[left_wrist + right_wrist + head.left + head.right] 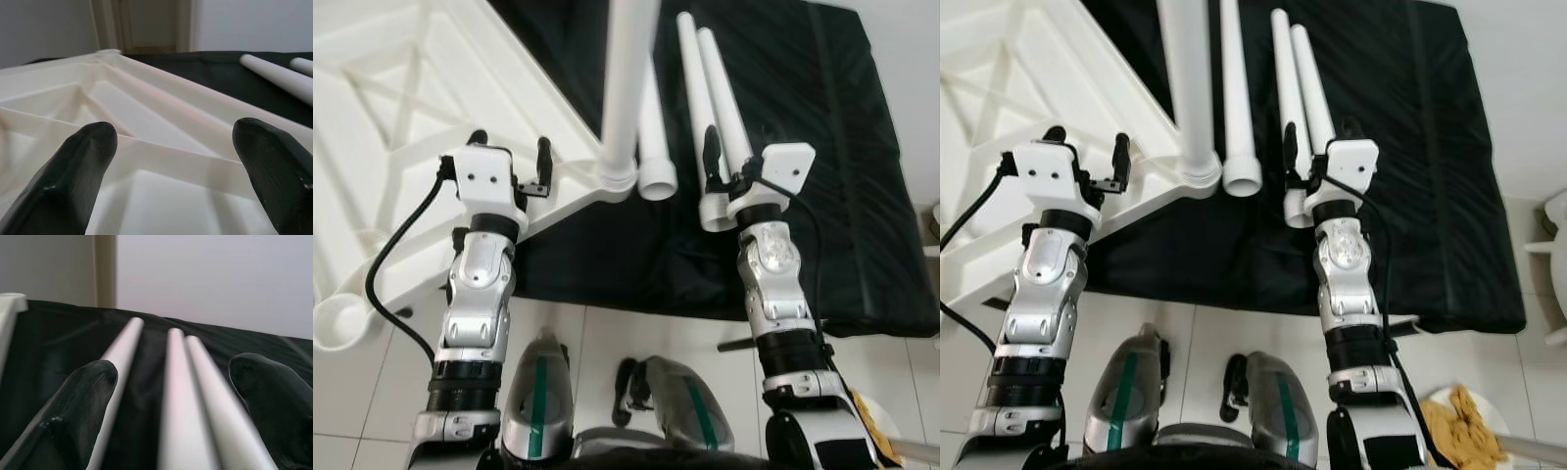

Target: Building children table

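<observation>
White tile floor [636, 338] under me, black mat [822, 147] spread ahead, pale wall [210, 279] beyond, doorway [146, 24] in soft light.

Around the black mat [822, 147] my room is uneven. My left gripper [509, 162], fingers spread, hangs over the white tabletop [401, 88] overlapping the mat's left side. My right gripper [729, 166], spread too, straddles two table legs [720, 88] lying touching mid-mat. An upright leg [626, 78] and another lying leg [654, 147] crowd the gap between. The mat's right side lies bare.
</observation>
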Controlling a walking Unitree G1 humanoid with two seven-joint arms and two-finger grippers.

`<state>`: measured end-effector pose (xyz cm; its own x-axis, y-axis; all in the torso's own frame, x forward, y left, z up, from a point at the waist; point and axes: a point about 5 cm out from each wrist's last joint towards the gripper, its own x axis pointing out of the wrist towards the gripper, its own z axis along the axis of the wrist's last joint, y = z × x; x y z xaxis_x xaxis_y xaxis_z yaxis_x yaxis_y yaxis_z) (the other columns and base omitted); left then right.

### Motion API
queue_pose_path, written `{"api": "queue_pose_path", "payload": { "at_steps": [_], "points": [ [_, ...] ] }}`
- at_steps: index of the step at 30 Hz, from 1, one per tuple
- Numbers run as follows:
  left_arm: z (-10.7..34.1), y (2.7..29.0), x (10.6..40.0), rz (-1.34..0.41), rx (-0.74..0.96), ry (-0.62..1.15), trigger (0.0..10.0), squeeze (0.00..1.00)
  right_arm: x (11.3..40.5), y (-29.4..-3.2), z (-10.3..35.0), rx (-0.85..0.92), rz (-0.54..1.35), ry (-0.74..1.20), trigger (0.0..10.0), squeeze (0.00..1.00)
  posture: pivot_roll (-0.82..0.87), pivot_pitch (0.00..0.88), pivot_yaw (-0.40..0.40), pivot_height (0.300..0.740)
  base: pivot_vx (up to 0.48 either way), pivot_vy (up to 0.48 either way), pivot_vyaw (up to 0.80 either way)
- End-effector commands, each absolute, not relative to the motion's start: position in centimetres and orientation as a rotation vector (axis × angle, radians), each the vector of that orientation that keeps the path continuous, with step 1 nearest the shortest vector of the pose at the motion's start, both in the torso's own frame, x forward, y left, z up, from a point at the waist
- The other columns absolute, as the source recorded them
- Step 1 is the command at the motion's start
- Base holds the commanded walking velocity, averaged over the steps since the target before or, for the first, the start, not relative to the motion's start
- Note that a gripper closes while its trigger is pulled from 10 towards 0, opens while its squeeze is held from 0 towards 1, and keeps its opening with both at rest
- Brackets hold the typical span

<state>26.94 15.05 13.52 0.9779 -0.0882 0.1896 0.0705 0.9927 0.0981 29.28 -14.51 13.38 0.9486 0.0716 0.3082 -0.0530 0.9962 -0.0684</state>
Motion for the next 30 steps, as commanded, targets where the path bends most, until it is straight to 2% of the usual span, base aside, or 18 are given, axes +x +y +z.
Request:
{"api": "queue_pose_path", "payload": {
  "at_steps": [1,24,30],
  "points": [
    [13.1,15.4,26.9,-0.059,0.099,-0.174,10.0,0.0,29.2,-14.3,13.0,-0.058,0.068,-0.307,10.0,0.0,0.13,0.046,-0.065,0.74,0.0,0.0,0.0],
    [13.4,14.8,27.0,-0.067,0.139,-0.194,10.0,0.0,29.7,-14.6,13.2,-0.069,0.065,-0.302,10.0,0.0,0.13,0.056,-0.074,0.74,0.0,0.0,0.0],
    [13.7,14.4,27.4,-0.134,0.145,-0.204,10.0,0.0,30.5,-15.2,13.7,-0.089,0.033,-0.297,10.0,0.0,0.13,0.059,-0.079,0.74,0.0,0.0,0.0]
  ]
}}
